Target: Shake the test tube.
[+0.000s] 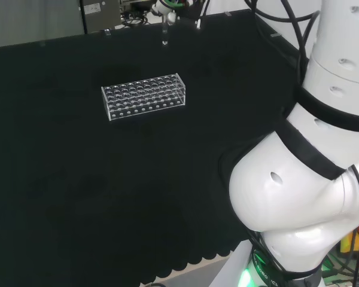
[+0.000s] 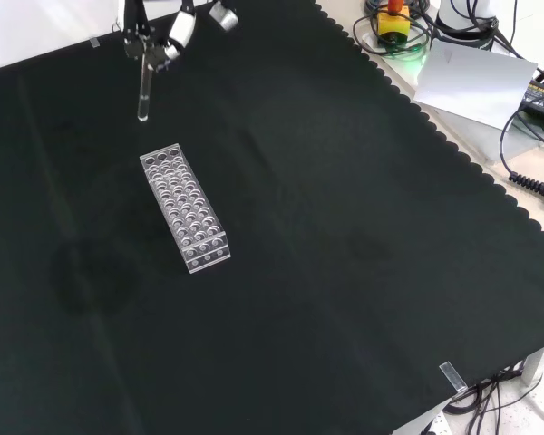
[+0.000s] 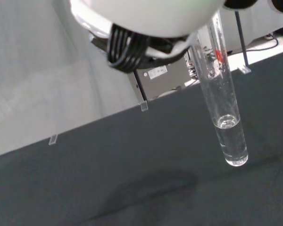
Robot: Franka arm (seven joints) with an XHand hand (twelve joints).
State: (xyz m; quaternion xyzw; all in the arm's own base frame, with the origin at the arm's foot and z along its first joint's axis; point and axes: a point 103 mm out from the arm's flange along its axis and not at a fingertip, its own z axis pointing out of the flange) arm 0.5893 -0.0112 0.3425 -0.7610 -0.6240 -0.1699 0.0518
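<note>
A clear glass test tube point(image 2: 144, 91) hangs upright in the air beyond the far end of the rack, its top pinched in the hand point(image 2: 163, 36) at the top left of the front view. In the wrist view the test tube point(image 3: 222, 99) holds a little clear liquid at its rounded bottom, below a blurred white part of the hand point(image 3: 146, 14). In the head view the test tube point(image 1: 164, 33) shows small at the far edge of the cloth under the hand point(image 1: 167, 7). A clear plastic rack point(image 2: 183, 207) with several empty holes lies on the cloth; rack point(image 1: 144, 95).
The arm's white links point(image 1: 305, 167) stand at the right of the head view. In the front view a sheet of paper point(image 2: 471, 77), cables and a yellow box with a red button point(image 2: 392, 20) lie past the cloth's scalloped edge at the top right.
</note>
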